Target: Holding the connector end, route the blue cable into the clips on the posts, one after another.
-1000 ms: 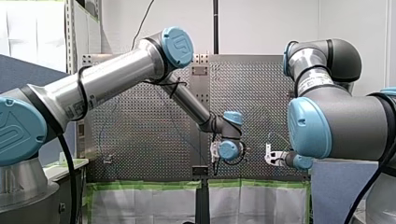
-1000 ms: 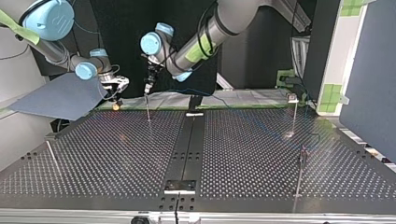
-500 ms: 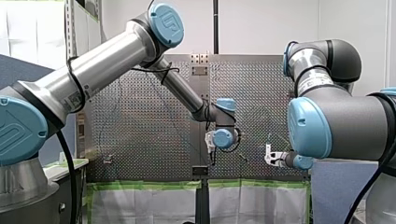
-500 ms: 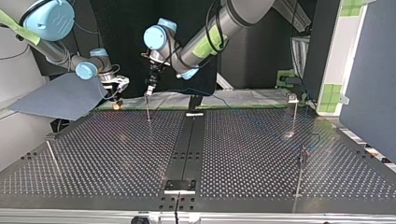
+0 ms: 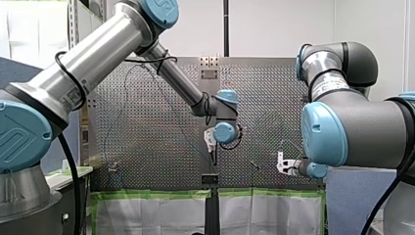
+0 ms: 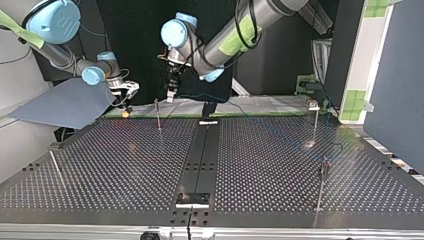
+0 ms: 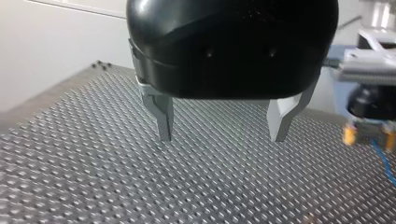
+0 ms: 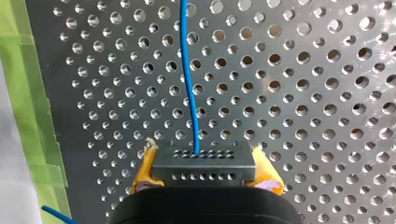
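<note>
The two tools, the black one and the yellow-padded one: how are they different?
My left tool has bare metal fingers; my right tool has yellow pads. My left tool is open and empty; my right tool is shut on the grey connector of the blue cable. Both have two fingers and are in front of the upright perforated panel.

Silver-grey arms (image 5: pixel 98 54) — pale-blue joint caps (image 5: pixel 320 134)

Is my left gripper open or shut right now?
Open. The left gripper's metal fingers stand well apart, with only the perforated panel showing between them.
</note>
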### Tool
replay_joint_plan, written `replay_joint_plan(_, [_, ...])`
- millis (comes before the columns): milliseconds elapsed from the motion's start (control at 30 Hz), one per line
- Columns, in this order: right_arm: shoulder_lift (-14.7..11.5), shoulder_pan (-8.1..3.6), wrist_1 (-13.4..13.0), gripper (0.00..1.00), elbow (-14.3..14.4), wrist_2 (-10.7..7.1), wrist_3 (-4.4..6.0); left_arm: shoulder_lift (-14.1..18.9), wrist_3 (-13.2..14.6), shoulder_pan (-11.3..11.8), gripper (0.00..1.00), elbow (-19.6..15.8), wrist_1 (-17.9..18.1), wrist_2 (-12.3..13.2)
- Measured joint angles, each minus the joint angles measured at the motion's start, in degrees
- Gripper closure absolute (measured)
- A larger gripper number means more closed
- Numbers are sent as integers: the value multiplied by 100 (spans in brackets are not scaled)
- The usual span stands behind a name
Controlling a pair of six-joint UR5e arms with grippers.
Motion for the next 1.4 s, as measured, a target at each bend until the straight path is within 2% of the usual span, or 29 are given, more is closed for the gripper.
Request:
replay_joint_plan(233, [9, 7, 0, 100, 0, -2, -1, 411, -180, 16, 0, -410, 211, 188])
replay_joint_plan(567, [12, -7, 6, 100, 0, 0, -16, 973, -154, 54, 0, -972, 173, 87])
replay_joint_plan(767, [12, -24, 49, 100, 0, 22, -47, 1347, -293, 79, 0, -1346, 153, 80])
replay_joint_plan(867, [12, -26, 81, 100, 0, 46, -92, 1522, -409, 120, 0, -1521, 272, 98])
replay_joint_plan(1100, [11, -73, 211, 100, 5, 49, -325, 1953, -443, 213, 0, -1954, 567, 114])
replay_joint_plan(1400, [-2, -115, 249, 100, 23, 22, -370, 2459, -568, 367, 0, -2459, 963, 280])
